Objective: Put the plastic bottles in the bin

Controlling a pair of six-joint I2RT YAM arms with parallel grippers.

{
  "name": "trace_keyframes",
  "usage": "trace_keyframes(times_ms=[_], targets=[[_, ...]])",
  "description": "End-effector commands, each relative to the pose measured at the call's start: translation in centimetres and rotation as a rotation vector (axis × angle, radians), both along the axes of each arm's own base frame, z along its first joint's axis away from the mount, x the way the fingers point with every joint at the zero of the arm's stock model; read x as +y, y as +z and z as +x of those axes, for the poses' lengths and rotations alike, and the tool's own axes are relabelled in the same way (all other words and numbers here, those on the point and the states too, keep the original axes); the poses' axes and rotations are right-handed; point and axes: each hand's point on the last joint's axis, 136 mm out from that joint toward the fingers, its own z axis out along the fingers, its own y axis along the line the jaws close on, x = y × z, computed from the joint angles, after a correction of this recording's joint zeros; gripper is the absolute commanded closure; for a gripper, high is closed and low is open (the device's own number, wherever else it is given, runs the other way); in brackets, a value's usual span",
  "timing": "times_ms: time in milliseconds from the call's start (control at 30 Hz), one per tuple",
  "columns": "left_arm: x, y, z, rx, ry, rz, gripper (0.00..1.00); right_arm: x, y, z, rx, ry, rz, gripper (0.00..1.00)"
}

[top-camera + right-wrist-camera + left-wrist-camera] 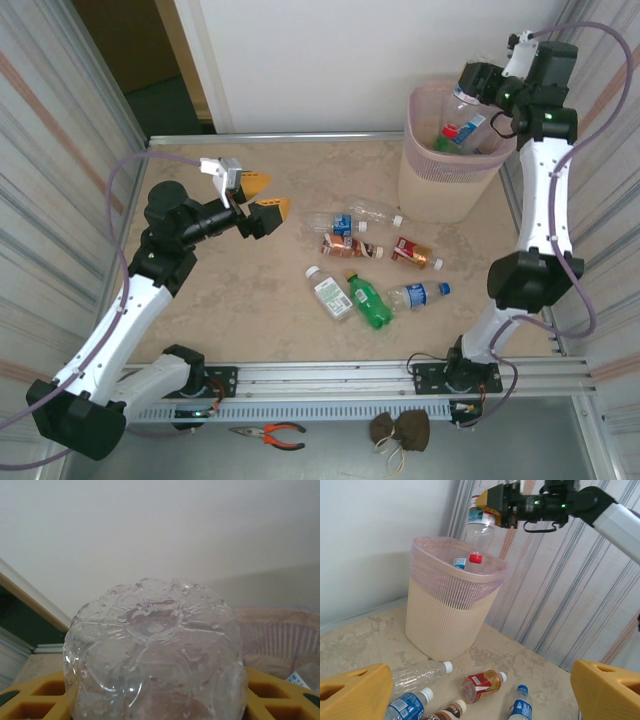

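The pale pink bin [440, 175] stands at the far right of the table, with a few bottles inside [462, 132]. My right gripper [470, 92] hovers over its rim, shut on a clear plastic bottle [155, 655] whose dimpled base faces the right wrist camera. In the left wrist view that bottle [480, 527] hangs upside down above the bin [450, 610]. Several bottles lie on the table: clear [375, 212], blue-labelled [335, 223], brown [350, 247], red-and-gold [415, 253], white-labelled [330, 293], green [370, 300] and another blue-labelled one [420, 295]. My left gripper [257, 205] is open, left of them.
Corrugated walls close in the table on the left and right, and a white wall [350, 60] stands behind. A metal rail [400, 380] runs along the near edge. Pliers [270, 434] and a small brown bag [400, 430] lie below it.
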Motion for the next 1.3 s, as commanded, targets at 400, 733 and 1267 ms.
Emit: trace_keyframes(times_ms=[400,733,1267], targets=[[0.2,0.2,0.8,-0.01,0.024,-0.013,0.08,2.2,-12.9,4.2,0.357,0.076,-0.065,0.48],[0.1,-0.4,1.1,0.002,0.025,-0.007,0.08,3.1,-21.1,1.9,0.644,0.089,-0.152,0.48],[0.1,-0.6,1.3,0.01,0.032,-0.009,0.08,2.3,-28.5,1.8,0.861,0.079,-0.24,0.35]])
